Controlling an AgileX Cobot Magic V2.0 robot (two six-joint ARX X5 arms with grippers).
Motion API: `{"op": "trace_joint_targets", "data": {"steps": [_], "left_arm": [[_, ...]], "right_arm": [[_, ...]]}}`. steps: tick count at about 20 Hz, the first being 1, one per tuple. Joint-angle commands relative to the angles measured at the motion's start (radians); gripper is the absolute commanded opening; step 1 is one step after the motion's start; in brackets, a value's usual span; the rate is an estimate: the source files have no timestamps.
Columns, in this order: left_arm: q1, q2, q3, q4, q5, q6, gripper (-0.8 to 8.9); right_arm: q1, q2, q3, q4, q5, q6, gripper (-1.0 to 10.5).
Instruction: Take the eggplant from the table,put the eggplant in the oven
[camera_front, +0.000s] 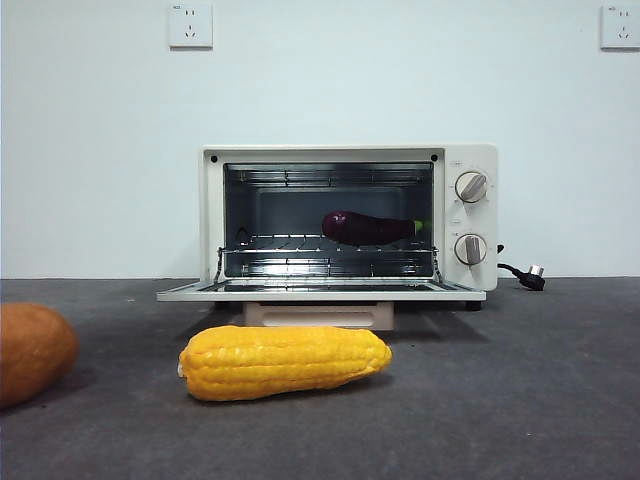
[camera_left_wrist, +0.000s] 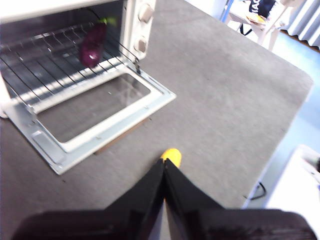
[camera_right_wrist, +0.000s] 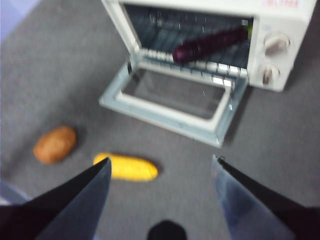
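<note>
The dark purple eggplant (camera_front: 366, 228) lies on the wire rack inside the cream-white oven (camera_front: 470, 165), toward its right side, green stem tip pointing at the knobs. The oven door (camera_front: 320, 291) hangs open and flat. The eggplant (camera_left_wrist: 92, 44) shows in the left wrist view and, as the eggplant (camera_right_wrist: 210, 44), in the right wrist view. My left gripper (camera_left_wrist: 164, 167) is shut and empty, high above the grey table (camera_front: 520, 380). My right gripper (camera_right_wrist: 160, 167) is open and empty, well back from the oven (camera_right_wrist: 280, 30). Neither arm shows in the front view.
A yellow corn cob (camera_front: 285, 361) lies on the table in front of the oven door. A round orange-brown vegetable (camera_front: 32, 351) sits at the left edge. A black plug (camera_front: 530, 276) lies right of the oven. The table's edge (camera_left_wrist: 295, 120) is near.
</note>
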Motion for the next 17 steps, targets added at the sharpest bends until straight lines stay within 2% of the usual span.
{"op": "trace_joint_targets", "data": {"steps": [1, 8, 12, 17], "left_arm": [[-0.002, 0.022, -0.006, 0.047, -0.043, 0.011, -0.06], [-0.001, 0.131, -0.006, 0.129, -0.082, 0.011, -0.06], [0.008, 0.264, -0.006, 0.253, -0.111, 0.006, -0.06], [0.109, 0.46, -0.006, 0.358, -0.109, -0.025, -0.06]], "right_arm": [[0.002, -0.021, 0.003, -0.061, -0.003, -0.043, 2.9], [0.002, -0.058, 0.003, -0.179, -0.003, -0.079, -0.2], [0.002, -0.074, 0.003, -0.244, -0.029, -0.1, -0.1], [0.002, -0.128, 0.003, -0.276, -0.029, -0.098, -0.1]]}}
